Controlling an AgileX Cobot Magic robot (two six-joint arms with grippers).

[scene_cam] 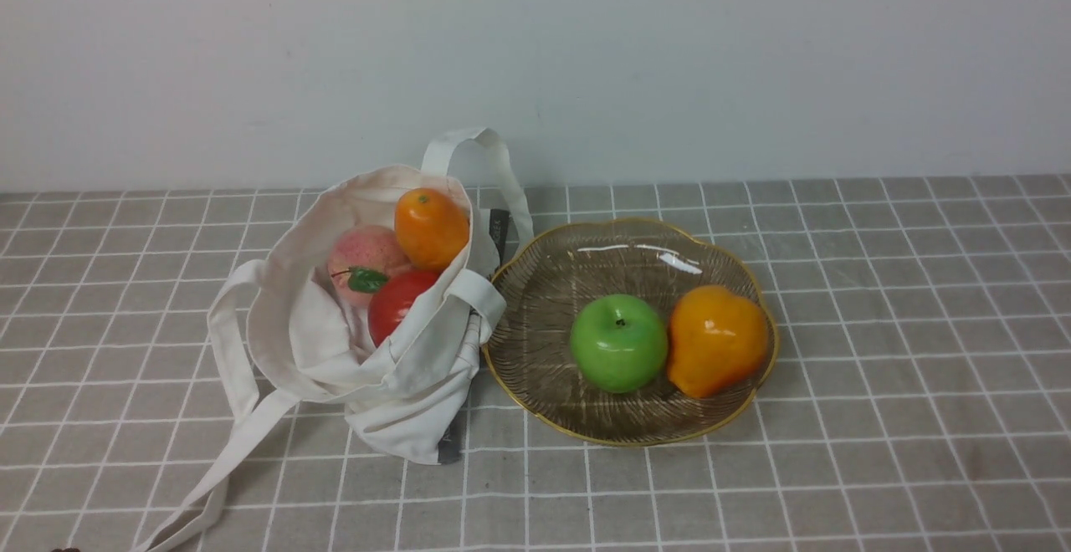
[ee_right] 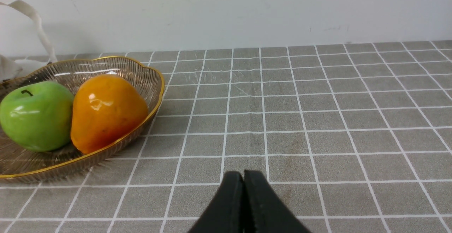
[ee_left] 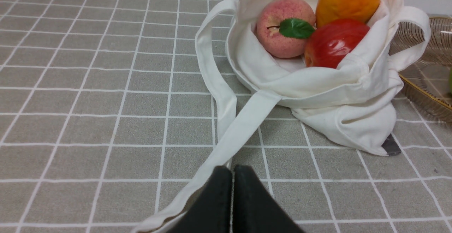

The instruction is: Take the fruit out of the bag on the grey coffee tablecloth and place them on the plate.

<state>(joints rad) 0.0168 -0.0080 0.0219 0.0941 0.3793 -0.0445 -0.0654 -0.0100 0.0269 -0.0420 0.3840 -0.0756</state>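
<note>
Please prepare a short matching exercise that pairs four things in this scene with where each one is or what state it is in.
Things:
1. green apple
2. peach
3. left tool
4. bag

Places or states:
A. shut, above the cloth
B. inside the bag
C. on the plate
D. lying on the cloth, left of the plate

Pairs: 1-C, 2-B, 3-A, 4-D

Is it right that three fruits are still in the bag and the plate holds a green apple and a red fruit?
Not quite. The bag does hold three fruits, but beside the green apple on the plate lies an orange fruit, not a red one. The red fruit is in the bag. The front view shows it.
</note>
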